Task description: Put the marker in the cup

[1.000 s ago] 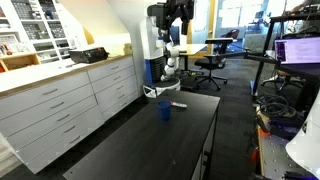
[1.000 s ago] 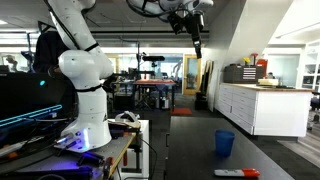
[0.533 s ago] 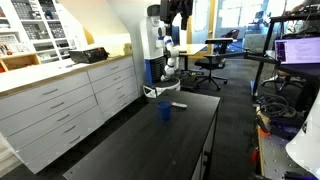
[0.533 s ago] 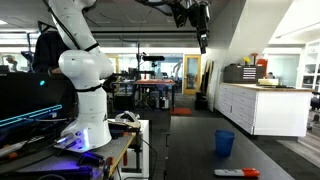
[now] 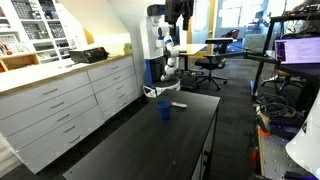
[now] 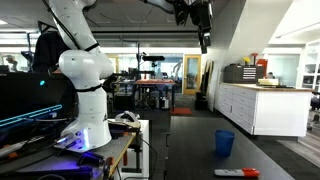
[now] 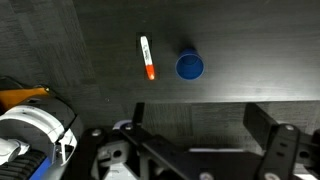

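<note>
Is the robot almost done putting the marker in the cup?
Not yet, nothing is done. The marker lies flat on the black table beside the cup, not touching it. The gripper hangs high above, open and empty. Left to do: go down, grab the marker, drop it in the cup.

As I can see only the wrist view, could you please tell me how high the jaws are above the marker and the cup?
Observer: Very high. In an exterior view the gripper hangs near the top of the picture, far above the cup and the marker.
Operator: Thank you. Is the cup standing upright?
Observer: Yes, from the side it stands upright, mouth up, on the black table.
Operator: What is beside the table?
Observer: White drawer cabinets run along one long side of it.
</note>
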Tool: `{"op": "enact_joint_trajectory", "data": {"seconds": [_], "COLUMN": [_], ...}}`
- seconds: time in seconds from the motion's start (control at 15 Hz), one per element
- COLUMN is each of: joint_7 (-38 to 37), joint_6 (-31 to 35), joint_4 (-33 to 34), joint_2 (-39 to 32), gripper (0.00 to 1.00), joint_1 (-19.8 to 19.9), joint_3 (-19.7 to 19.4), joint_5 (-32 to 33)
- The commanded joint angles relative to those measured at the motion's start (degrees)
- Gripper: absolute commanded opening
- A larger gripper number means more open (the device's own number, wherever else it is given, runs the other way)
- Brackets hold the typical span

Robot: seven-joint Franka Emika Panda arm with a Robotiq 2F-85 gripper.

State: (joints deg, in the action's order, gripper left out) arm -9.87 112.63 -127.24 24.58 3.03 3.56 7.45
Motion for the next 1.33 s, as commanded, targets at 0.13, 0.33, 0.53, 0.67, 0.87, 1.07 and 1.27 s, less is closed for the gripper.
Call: {"op": "enact_joint_trajectory", "data": {"seconds": [0.13,0.33,0.53,0.67,0.87,1.07,1.27], "joint_7": [3.54,3.3,2.72,2.71,2.71,2.71,2.71], "joint_6": [-0.82,-0.82,-0.24,-0.27,-0.28,-0.28,-0.28], "joint_4": [0.13,-0.43,0.01,0.0,0.0,0.0,0.0], "joint_2": [0.43,0.86,-0.03,-0.03,-0.02,-0.02,-0.02], "gripper": [1.0,1.0,1.0,1.0,1.0,1.0,1.0], "joint_1": [-0.15,0.0,-0.12,-0.15,-0.16,-0.16,-0.16], "joint_3": [-2.76,-2.68,-2.49,-2.36,-2.33,-2.33,-2.33], "joint_5": [-0.37,0.48,0.1,0.12,0.12,0.12,0.12]}}
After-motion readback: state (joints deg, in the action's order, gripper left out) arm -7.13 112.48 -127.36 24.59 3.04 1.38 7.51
